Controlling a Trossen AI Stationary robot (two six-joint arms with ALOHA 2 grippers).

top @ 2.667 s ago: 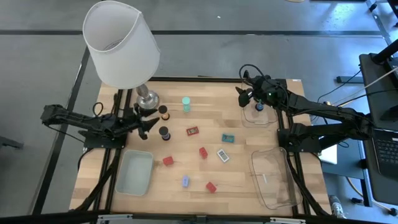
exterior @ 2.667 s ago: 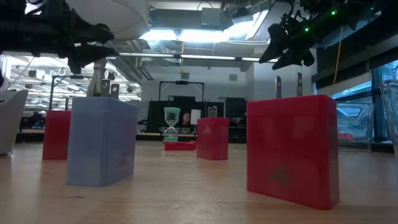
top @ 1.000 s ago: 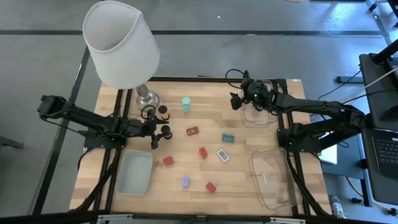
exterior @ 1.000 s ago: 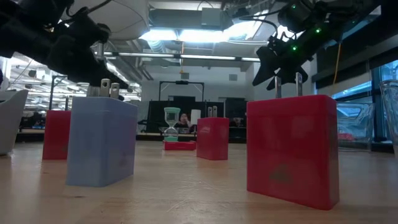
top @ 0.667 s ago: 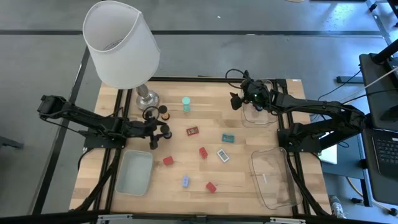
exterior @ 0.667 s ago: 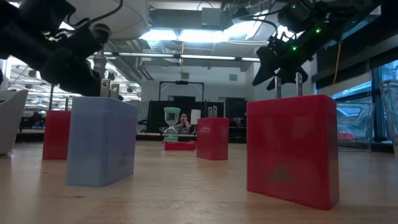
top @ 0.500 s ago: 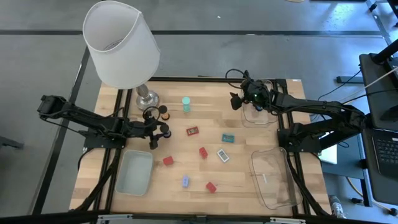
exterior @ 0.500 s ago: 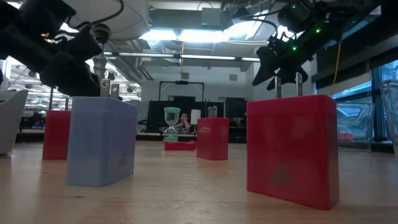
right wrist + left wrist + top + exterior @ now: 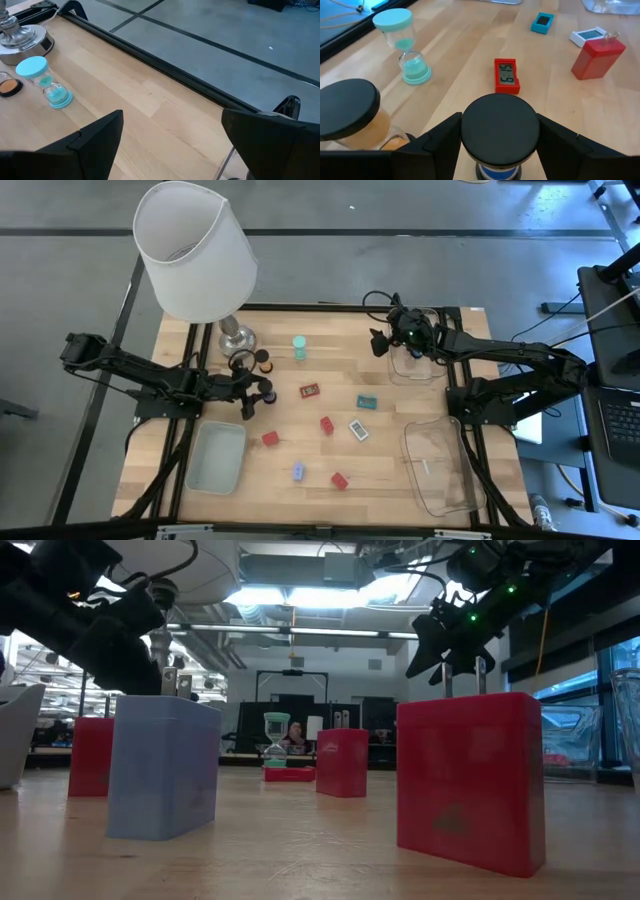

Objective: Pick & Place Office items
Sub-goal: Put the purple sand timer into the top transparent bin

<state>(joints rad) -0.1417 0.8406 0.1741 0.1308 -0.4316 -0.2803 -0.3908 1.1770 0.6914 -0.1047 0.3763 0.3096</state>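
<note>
Most office items lie unplaced on the surface (image 9: 400,470); a black-capped jar (image 9: 500,131) is gripped between the left pincer's (image 9: 500,145) fingers; the right pincer (image 9: 381,340) is spread, empty.

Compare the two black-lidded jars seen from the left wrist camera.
The black-lidded jar with a blue base sits between the left claw's fingers; the black-lidded jar with amber contents stands beside it, outside them. The first shows blue under its lid, the second orange-amber. Both are upright with round black lids.
</note>
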